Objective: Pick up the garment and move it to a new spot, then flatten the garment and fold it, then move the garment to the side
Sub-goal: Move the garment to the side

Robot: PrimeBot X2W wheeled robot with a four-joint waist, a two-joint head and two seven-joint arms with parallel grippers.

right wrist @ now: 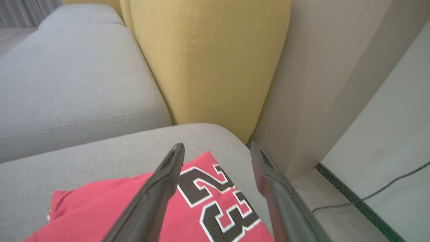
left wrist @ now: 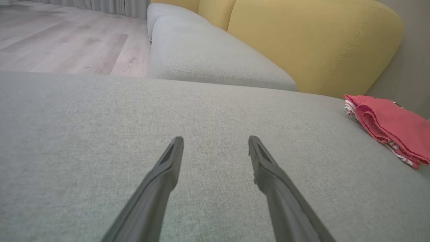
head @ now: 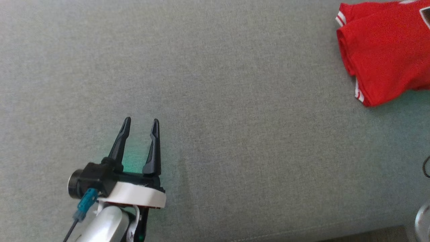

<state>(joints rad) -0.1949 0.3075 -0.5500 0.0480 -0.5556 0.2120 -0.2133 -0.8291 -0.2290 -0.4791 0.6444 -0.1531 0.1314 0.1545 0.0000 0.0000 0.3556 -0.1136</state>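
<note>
The garment (head: 383,53) is a red jersey with white trim, folded into a compact stack at the far right of the grey cushion (head: 215,101). The left wrist view has the jersey (left wrist: 391,126) off to the right. My left gripper (head: 141,124) hovers low over bare cushion at the lower left, open and empty, far from the jersey. In its own view the left gripper (left wrist: 215,143) has nothing between its fingers. My right gripper (right wrist: 216,149) hangs open just above the jersey (right wrist: 188,208), whose black and white number 23 faces up.
Yellow back cushions (left wrist: 302,40) rise behind the seat. A second grey seat cushion (left wrist: 208,57) lies beyond, then wooden floor (left wrist: 67,40). To the right of the sofa are a wall (right wrist: 319,84) and a dark cable (right wrist: 379,188) on the floor.
</note>
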